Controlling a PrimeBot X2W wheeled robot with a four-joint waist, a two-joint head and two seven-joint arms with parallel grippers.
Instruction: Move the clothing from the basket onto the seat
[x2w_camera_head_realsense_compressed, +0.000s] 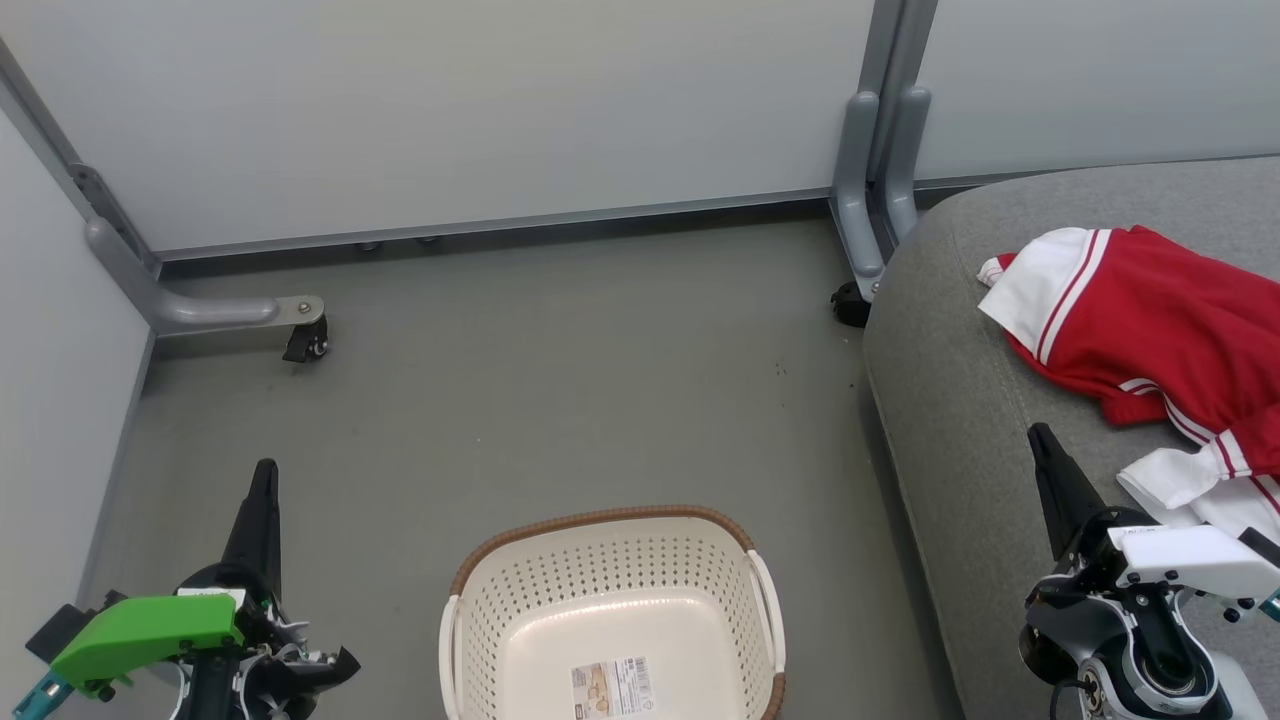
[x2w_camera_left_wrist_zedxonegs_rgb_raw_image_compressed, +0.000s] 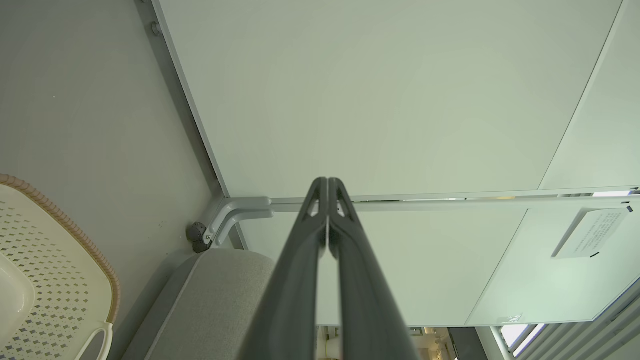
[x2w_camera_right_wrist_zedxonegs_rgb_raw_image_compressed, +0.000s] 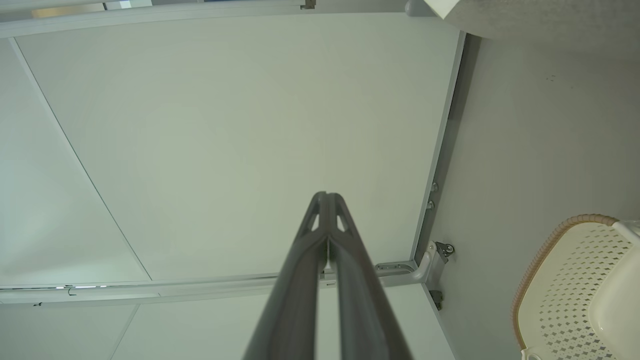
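Clothing (x2w_camera_head_realsense_compressed: 1150, 330), red with white trim, likely soft, light and limp, lies on the seat (x2w_camera_head_realsense_compressed: 960, 420) set in from its rounded edge, none in the basket (x2w_camera_head_realsense_compressed: 600, 517); you would pinch any raised fold, left gripper (x2w_camera_head_realsense_compressed: 265, 470) and right gripper (x2w_camera_head_realsense_compressed: 1037, 432) both pressed together, gripping nothing.

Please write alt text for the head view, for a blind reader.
Red and white clothing lies on the grey seat at the right, while the cream basket on the floor looks empty. The left gripper and right gripper are both shut.
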